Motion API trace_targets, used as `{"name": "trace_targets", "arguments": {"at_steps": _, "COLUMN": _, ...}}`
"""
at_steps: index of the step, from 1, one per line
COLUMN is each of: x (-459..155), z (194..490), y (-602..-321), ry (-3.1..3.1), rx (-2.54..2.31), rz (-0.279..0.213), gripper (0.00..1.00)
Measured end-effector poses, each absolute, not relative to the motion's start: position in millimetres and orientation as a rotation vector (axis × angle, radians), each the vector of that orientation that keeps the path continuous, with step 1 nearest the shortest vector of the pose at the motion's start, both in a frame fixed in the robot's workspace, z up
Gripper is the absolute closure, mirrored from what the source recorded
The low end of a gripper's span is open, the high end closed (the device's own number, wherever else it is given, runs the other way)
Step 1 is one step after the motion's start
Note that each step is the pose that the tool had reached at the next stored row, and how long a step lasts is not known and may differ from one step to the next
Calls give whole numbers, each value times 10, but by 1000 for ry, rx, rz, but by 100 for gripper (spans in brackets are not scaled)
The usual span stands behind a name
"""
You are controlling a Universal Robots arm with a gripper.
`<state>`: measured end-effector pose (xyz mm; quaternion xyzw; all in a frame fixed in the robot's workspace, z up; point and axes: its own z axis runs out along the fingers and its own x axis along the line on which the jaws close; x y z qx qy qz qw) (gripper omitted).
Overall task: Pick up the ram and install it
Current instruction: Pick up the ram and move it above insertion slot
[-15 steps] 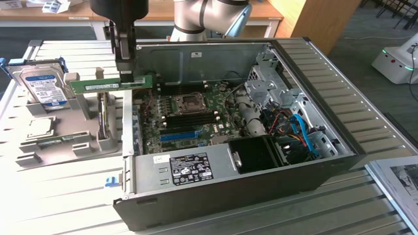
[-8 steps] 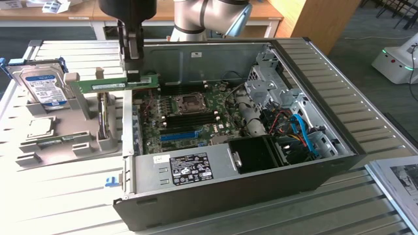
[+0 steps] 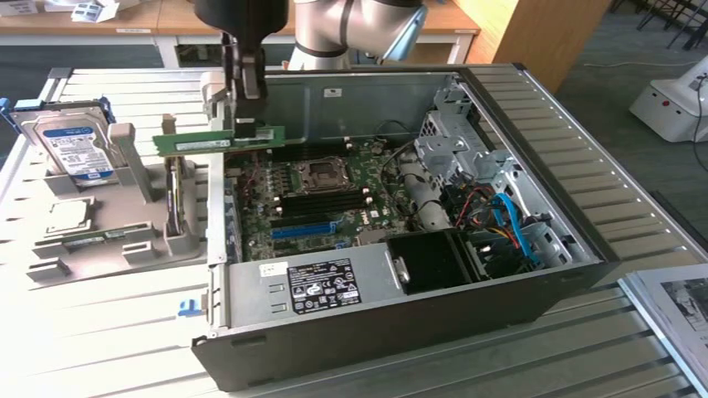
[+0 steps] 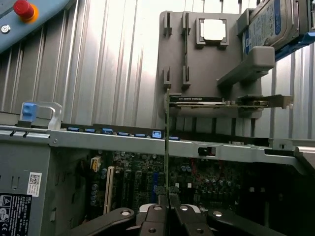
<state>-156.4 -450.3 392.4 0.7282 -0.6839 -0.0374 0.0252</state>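
While the gripper (image 3: 248,124) pinches it near one end, the ram (image 3: 199,143) hangs level in the upper left of the exterior view, over the wall of the open computer case (image 3: 531,282) on the exterior view's left. It is not seated in the motherboard (image 3: 321,195). The ram is a slim, long green strip carrying a pale sticker along its middle and small dark chips beside it.

The exterior view gives the ram's broad face and its place relative to the grey fixture (image 3: 133,249), which holds a hard drive (image 3: 72,149) and an upright expansion card (image 3: 174,195). The wrist view shows the same ram (image 4: 167,147) edge-on, as a thin dark line rising from the gripper (image 4: 167,209), whose fingers are pressed against its two sides. Beyond it lie the case rim, the motherboard's components, the expansion card (image 4: 216,101), a square processor (image 4: 214,29) and a red button (image 4: 22,9).

From the edge-on wrist angle the sticker and chips are hidden. In the exterior view the gripper's dark fingers cover part of the strip, and the arm (image 3: 343,25) is cut off by the upper edge of the frame. The memory slots on the motherboard are hard to tell apart.
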Motion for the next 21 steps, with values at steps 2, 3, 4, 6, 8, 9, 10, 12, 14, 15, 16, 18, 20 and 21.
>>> {"name": "trace_targets", "arguments": {"at_steps": 2, "x": -1504, "z": 3924, "y": -4503, "ry": -2115, "rx": 2252, "rz": -116, "gripper": 88}}
{"name": "trace_targets", "arguments": {"at_steps": 3, "x": -1472, "z": 3924, "y": -4503, "ry": -2114, "rx": 2252, "rz": -116, "gripper": 88}}
{"name": "trace_targets", "arguments": {"at_steps": 4, "x": -1438, "z": 3924, "y": -4503, "ry": -2114, "rx": 2252, "rz": -116, "gripper": 88}}
{"name": "trace_targets", "arguments": {"at_steps": 6, "x": -1369, "z": 3925, "y": -4503, "ry": -2115, "rx": 2252, "rz": -116, "gripper": 88}}
{"name": "trace_targets", "arguments": {"at_steps": 8, "x": -1303, "z": 3925, "y": -4503, "ry": -2115, "rx": 2252, "rz": -116, "gripper": 88}}
{"name": "trace_targets", "arguments": {"at_steps": 9, "x": -1269, "z": 3924, "y": -4503, "ry": -2114, "rx": 2252, "rz": -116, "gripper": 88}}
{"name": "trace_targets", "arguments": {"at_steps": 10, "x": -1236, "z": 3925, "y": -4503, "ry": -2115, "rx": 2252, "rz": -116, "gripper": 88}}
{"name": "trace_targets", "arguments": {"at_steps": 12, "x": -1165, "z": 3925, "y": -4503, "ry": -2115, "rx": 2252, "rz": -116, "gripper": 88}}
{"name": "trace_targets", "arguments": {"at_steps": 14, "x": -1095, "z": 3924, "y": -4503, "ry": -2114, "rx": 2252, "rz": -116, "gripper": 88}}
{"name": "trace_targets", "arguments": {"at_steps": 15, "x": -1060, "z": 3924, "y": -4503, "ry": -2115, "rx": 2252, "rz": -116, "gripper": 88}}
{"name": "trace_targets", "arguments": {"at_steps": 16, "x": -1024, "z": 3924, "y": -4503, "ry": -2115, "rx": 2252, "rz": -116, "gripper": 88}}
{"name": "trace_targets", "arguments": {"at_steps": 18, "x": -950, "z": 3925, "y": -4503, "ry": -2114, "rx": 2252, "rz": -116, "gripper": 88}}
{"name": "trace_targets", "arguments": {"at_steps": 20, "x": -881, "z": 3924, "y": -4503, "ry": -2115, "rx": 2252, "rz": -116, "gripper": 88}}
{"name": "trace_targets", "arguments": {"at_steps": 21, "x": -846, "z": 3924, "y": -4503, "ry": -2115, "rx": 2252, "rz": -116, "gripper": 88}}
